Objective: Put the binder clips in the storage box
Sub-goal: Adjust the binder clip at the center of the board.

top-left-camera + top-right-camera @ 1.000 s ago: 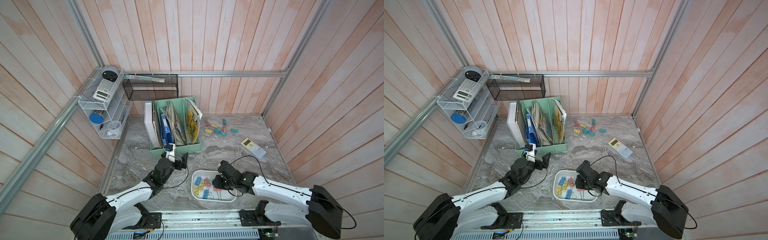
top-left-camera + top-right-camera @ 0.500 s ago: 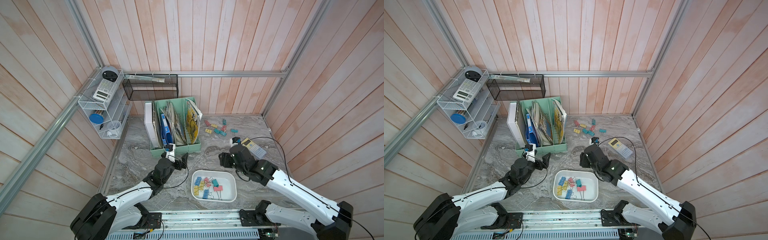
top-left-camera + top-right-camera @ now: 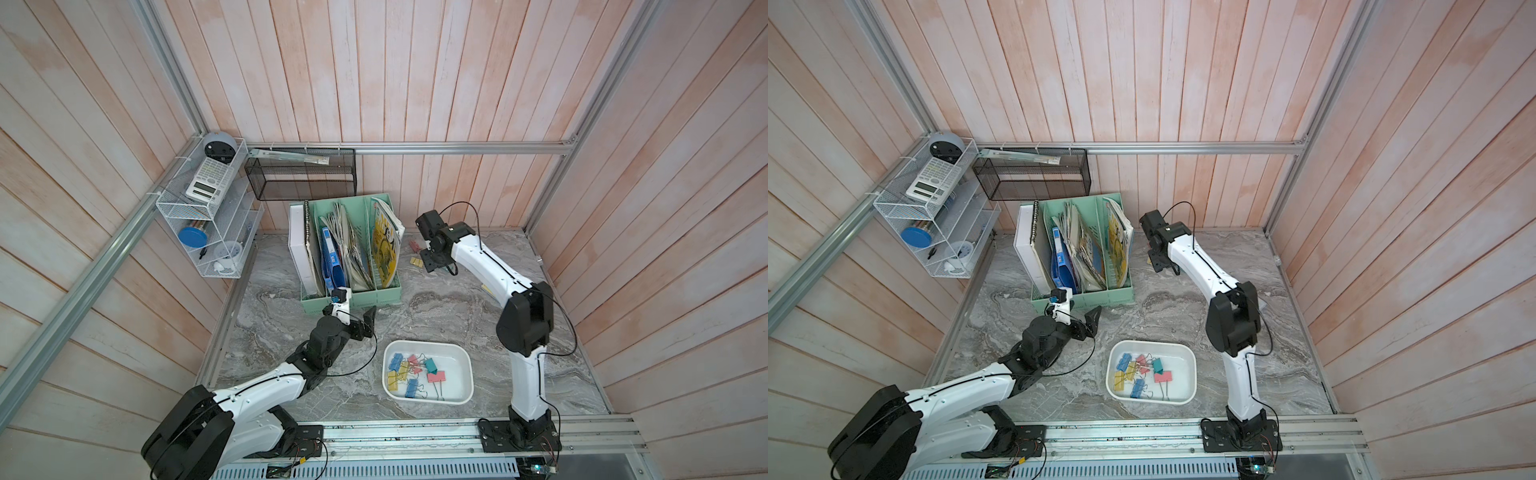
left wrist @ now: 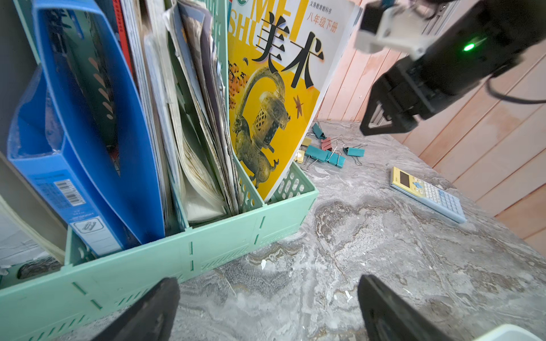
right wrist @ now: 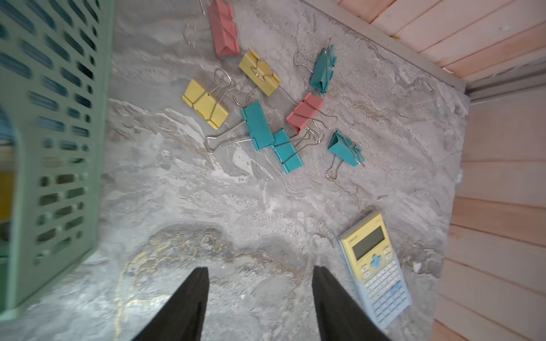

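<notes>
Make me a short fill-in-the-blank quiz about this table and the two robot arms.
1. Beside the loose binder clips lies a yellow-and-blue ____.
2. The right gripper hangs near them with its jaws ____ and nothing between.
3. The sorted clips lie in the ____ storage box.
4. The left gripper, near the mint-green file holder, holds ____.
Missing words: calculator; open; white; nothing.

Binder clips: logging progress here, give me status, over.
Left gripper open, empty. Right gripper open, empty, above loose binder clips. Eight on table, others in storage box. Calculator beside pile, not blocking.
</notes>
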You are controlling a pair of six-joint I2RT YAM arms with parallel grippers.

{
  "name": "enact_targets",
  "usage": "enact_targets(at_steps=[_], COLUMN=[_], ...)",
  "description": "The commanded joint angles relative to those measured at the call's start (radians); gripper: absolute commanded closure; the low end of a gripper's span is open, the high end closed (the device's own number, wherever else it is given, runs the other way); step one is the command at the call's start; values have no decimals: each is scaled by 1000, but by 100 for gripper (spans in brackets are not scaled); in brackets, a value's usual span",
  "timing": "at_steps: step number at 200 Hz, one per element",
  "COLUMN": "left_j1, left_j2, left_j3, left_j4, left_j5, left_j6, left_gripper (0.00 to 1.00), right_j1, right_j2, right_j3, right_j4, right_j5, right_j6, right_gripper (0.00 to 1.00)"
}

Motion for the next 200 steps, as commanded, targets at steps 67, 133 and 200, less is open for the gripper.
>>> enact_targets(at_steps=[67, 133, 200], left_j1=[3, 3, 3], left_j2=[23, 48, 32], left_j3=[21, 33, 29], left_j4=[3, 1, -5], left_j5=[3, 11, 4], left_j6=[13, 11, 13], left_gripper=[0, 0, 0], right_j1=[-69, -90, -126], right_j2=[441, 453, 431], right_j3=[537, 513, 471], right_j4=[-250, -73, -83], right_j5=[36, -52, -139], right_j6=[-195, -229, -116], right_gripper=[37, 33, 45])
